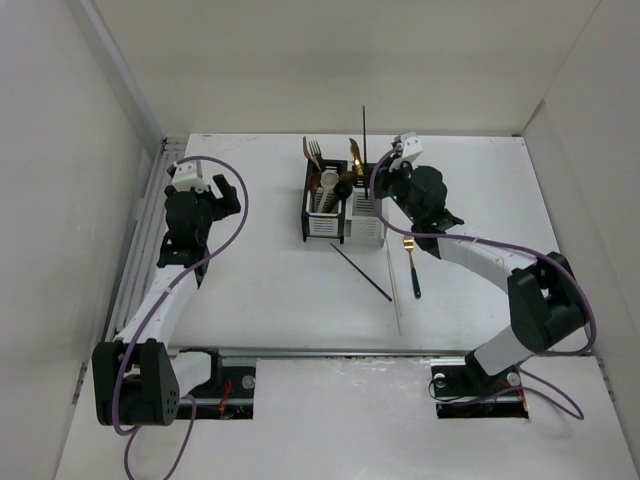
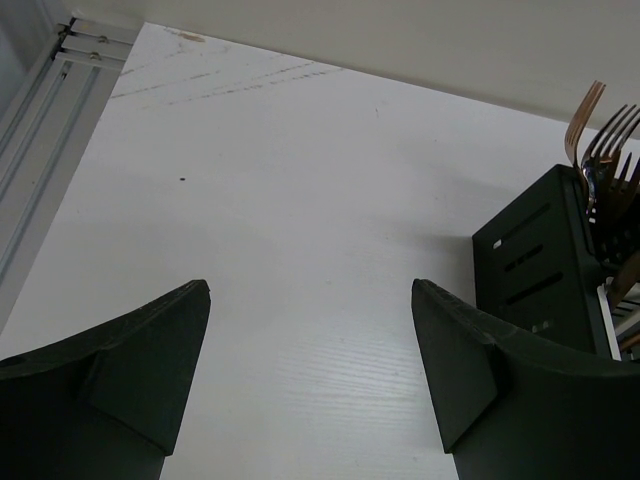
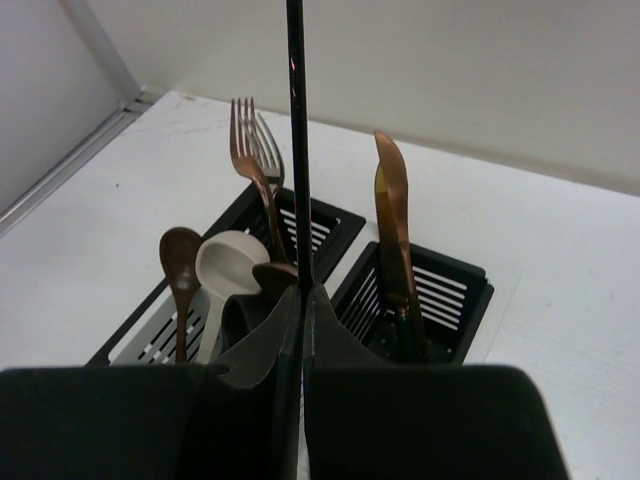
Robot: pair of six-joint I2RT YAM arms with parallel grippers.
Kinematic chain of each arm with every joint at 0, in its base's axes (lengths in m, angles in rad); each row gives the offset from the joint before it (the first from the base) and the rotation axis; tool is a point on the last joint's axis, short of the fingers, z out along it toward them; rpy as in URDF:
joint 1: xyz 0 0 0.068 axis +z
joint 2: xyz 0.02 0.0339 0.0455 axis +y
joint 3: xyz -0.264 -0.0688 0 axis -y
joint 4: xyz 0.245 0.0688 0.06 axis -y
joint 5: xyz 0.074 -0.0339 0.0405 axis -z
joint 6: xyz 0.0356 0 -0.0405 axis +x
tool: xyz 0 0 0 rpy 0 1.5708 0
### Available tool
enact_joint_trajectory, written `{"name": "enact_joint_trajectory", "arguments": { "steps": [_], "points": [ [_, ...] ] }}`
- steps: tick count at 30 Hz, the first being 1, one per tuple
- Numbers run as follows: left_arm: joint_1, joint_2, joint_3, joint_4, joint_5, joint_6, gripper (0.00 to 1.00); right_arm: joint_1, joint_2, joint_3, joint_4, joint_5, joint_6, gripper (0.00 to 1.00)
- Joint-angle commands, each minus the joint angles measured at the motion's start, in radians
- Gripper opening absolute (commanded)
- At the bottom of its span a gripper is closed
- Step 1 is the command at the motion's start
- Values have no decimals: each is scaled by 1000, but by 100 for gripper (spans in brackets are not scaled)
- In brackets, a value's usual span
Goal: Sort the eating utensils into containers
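Holds black chopstick [image 3: 296,150] upright, clamped between right fingers [image 3: 265,385], over containers [image 3: 445,290], presumably for a straight drop into a slot; left fingers [image 2: 130,370] apart, idle over table [image 2: 300,200].

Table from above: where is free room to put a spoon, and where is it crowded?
Bare: between the left arm and the containers; also right of the right arm. Crowded: before the containers, where a black chopstick, a white chopstick and a fork lie.

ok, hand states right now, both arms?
Left hand: open, holding nothing.
Right hand: closed on a black chopstick.
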Motion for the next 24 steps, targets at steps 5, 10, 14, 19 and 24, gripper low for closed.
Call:
{"name": "enact_joint_trajectory", "arguments": {
  "steps": [5,10,14,19,24],
  "points": [
    [3,24,65,30,46,-7,80,-28,43,-64,209,30,12,0],
    [3,42,75,30,46,-7,80,-28,96,-73,209,6,12,0],
    [3,42,84,30,57,-7,80,-28,106,-110,230,-17,21,0],
    [3,42,84,30,57,-7,80,-28,106,-144,230,-56,30,24],
    [3,42,84,30,57,-7,80,-28,23,-182,230,-77,30,45]
  ]
}}
